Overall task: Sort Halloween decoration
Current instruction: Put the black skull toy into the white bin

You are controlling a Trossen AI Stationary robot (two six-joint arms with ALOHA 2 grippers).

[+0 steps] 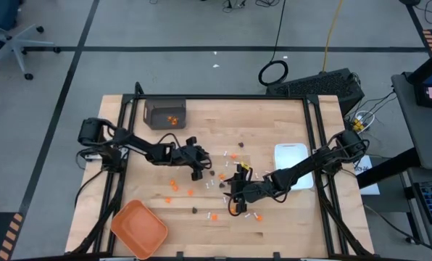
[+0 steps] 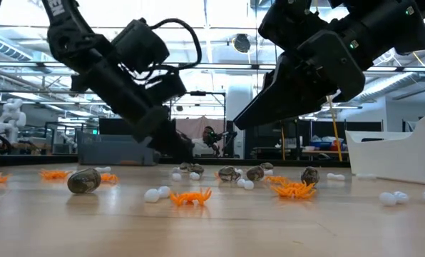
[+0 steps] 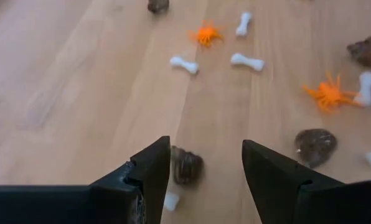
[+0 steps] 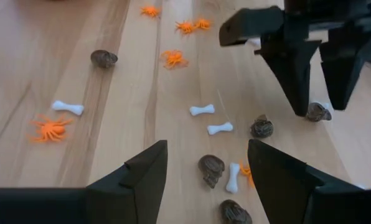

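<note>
I see the decoration scattered across mid-desk (image 1: 274, 225): orange spiders (image 4: 49, 129), dark skulls (image 4: 211, 169) and white bones (image 4: 201, 110), all tiny. My left tool (image 3: 204, 171) is spread wide, low over the desk, with a skull (image 3: 187, 166) just inside one finger. My right tool (image 4: 205, 171) is also wide, holding nothing, over skulls and bones. Upper left, the grey bin (image 1: 164, 114) holds orange pieces. The orange tray (image 1: 138, 228), lower left, and the white dish (image 1: 293, 162), at right, look bare.

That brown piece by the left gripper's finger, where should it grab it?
Across the rounded body of the dark brown piece, from straight above. It lies low on the table, and the open left gripper already has it just inside one finger.
</note>
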